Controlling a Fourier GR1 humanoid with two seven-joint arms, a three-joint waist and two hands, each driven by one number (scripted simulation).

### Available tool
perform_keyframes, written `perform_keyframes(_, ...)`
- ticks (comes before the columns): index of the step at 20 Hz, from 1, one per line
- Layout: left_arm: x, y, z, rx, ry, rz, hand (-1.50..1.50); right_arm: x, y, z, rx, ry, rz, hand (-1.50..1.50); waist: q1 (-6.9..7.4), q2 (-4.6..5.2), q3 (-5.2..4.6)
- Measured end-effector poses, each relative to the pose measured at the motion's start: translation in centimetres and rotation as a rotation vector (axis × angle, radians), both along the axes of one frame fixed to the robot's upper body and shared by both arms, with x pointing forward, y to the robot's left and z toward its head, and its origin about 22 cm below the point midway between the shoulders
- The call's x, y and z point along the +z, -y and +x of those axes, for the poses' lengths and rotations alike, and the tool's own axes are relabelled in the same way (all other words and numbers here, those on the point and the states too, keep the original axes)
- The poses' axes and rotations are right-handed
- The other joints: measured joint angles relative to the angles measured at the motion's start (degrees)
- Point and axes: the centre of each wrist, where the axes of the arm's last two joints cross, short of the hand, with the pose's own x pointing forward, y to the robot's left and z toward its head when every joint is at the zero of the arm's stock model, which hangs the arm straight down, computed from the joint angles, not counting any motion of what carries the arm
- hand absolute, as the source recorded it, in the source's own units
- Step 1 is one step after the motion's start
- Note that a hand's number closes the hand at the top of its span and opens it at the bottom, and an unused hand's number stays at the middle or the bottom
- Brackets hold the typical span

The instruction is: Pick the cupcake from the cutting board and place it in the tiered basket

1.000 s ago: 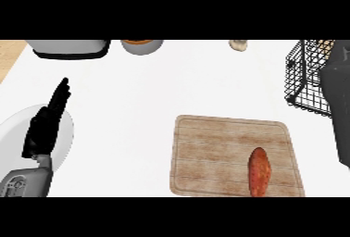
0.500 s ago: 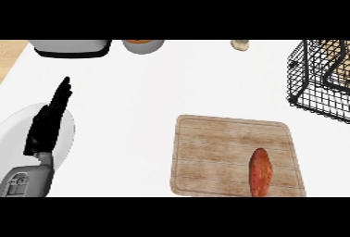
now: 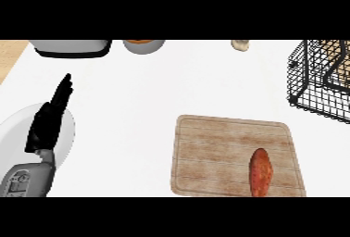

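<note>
One cutting board, one basket

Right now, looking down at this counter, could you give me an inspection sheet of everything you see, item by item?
Surface: white counter, wood strip at the far left corner.
Job's things: cutting board holds only an orange-brown sweet potato; no cupcake on it. Black wire basket at the right edge, with something tan inside that I cannot identify.
Clutter: white plate at left, grey appliance and bowl at the far edge, small beige item beside them.
Hands: left hand resting over the plate, fingers straight; right hand not in view.
Cables: nothing seen.
Surroundings: nothing seen beyond the counter.
</note>
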Motion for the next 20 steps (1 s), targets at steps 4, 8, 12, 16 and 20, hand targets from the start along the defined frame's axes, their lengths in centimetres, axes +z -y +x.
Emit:
perform_keyframes(4,-0.6,0.1,-0.5,-0.002,0.0,-0.001,0.0,-0.6,2.8,-0.2,0.037,-0.034,0.036,1.5,0.02,-0.01,0.0)
perform_keyframes(8,-0.3,-0.1,-0.4,-0.002,-0.005,0.0,0.0,-2.4,4.7,-0.4,0.068,-0.059,0.106,1.5,0.04,0.01,0.01)
perform_keyframes(12,-0.6,-0.4,-0.3,0.0,-0.003,0.0,0.0,-3.6,6.4,-0.5,0.081,-0.107,0.206,1.5,0.13,0.09,0.03)
perform_keyframes(16,-0.7,-0.3,-0.1,0.001,0.003,-0.002,0.0,-6.0,7.5,-0.8,0.045,-0.119,0.359,-1.5,0.01,0.08,0.03)
perform_keyframes(20,-0.5,-0.4,-0.8,0.004,0.004,0.0,0.0,-7.8,7.7,-1.1,0.054,-0.085,0.428,-1.5,-0.07,-0.04,0.05)
